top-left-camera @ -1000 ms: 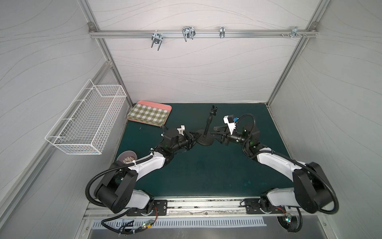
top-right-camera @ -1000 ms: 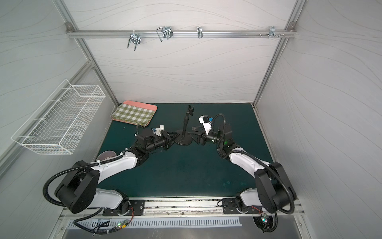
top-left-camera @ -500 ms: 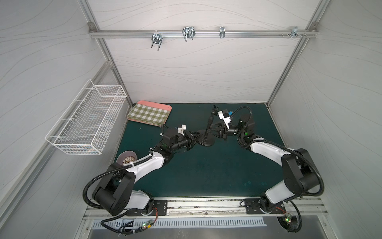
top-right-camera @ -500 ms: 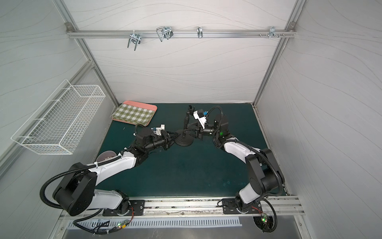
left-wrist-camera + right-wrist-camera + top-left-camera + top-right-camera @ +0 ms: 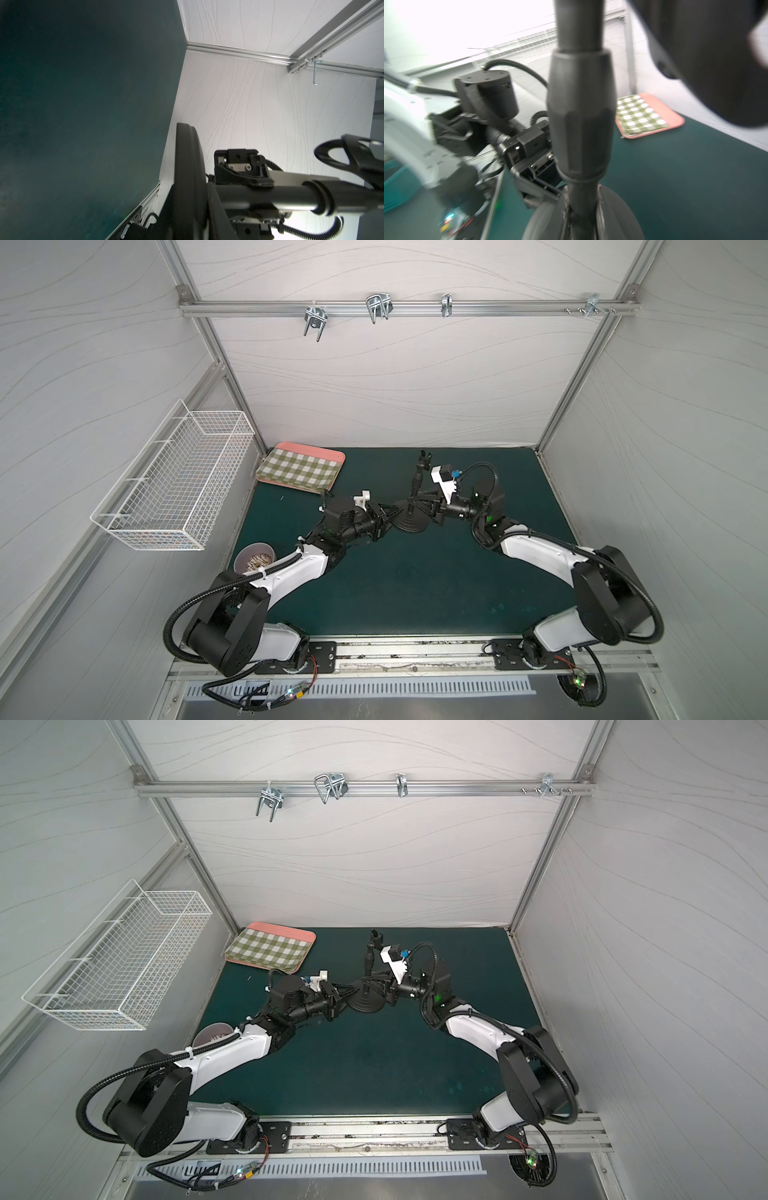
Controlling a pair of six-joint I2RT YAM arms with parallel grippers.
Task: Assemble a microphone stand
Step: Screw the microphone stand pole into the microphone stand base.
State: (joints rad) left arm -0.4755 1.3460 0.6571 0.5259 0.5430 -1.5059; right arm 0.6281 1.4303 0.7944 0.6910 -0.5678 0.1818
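The black microphone stand is upright on the green mat in both top views. Its thin rod (image 5: pixel 417 483) rises from the round domed base (image 5: pixel 410 523) to the U-shaped clip (image 5: pixel 424 456). My left gripper (image 5: pixel 390 515) is shut on the left rim of the base (image 5: pixel 187 162). My right gripper (image 5: pixel 420 504) is shut on the lower rod (image 5: pixel 581 124), with its fingers (image 5: pixel 599 204) pressed on either side just above the base (image 5: pixel 616 209). In the left wrist view the rod (image 5: pixel 270 197) and clip (image 5: pixel 353 158) show side-on.
A green-checked tray (image 5: pixel 301 468) lies at the back left of the mat. A white wire basket (image 5: pixel 174 485) hangs on the left wall. A small bowl (image 5: pixel 254 562) sits beside the left arm. Metal hooks (image 5: pixel 377 308) hang on the rail above.
My right gripper came in from the right of the stand and closed on the lower rod. My left gripper stayed shut on the base.
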